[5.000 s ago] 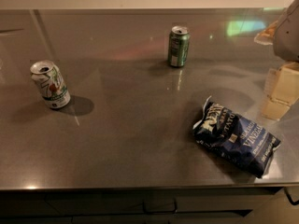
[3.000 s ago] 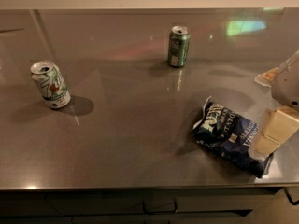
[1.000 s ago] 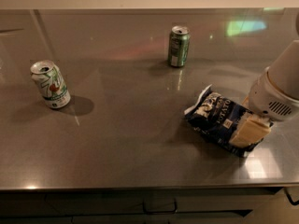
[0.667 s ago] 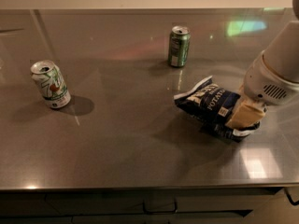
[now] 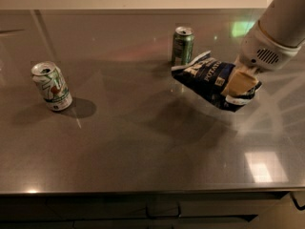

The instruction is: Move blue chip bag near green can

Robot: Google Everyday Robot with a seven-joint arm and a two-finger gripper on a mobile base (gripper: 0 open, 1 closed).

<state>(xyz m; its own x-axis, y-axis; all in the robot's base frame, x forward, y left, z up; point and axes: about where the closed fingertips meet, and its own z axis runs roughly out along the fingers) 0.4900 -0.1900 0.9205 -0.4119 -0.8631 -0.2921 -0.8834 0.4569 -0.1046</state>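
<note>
The blue chip bag (image 5: 205, 78), crinkled navy with white lettering, hangs lifted above the grey counter, tilted with its left tip pointing up and left. My gripper (image 5: 240, 82) is shut on the bag's right end, with the white arm reaching in from the upper right. The green can (image 5: 182, 45) stands upright at the back of the counter, just left of and behind the bag's left tip. The bag's shadow lies on the counter below it.
A white can with green-and-red markings (image 5: 51, 86) stands upright at the left. The steel counter (image 5: 143, 151) runs to a front edge low in the view, with drawers below it. A wall line bounds the back.
My gripper came down onto the bag's right end, closed on it, lifted it off the counter and carried it up and left toward the green can. Both cans stayed put.
</note>
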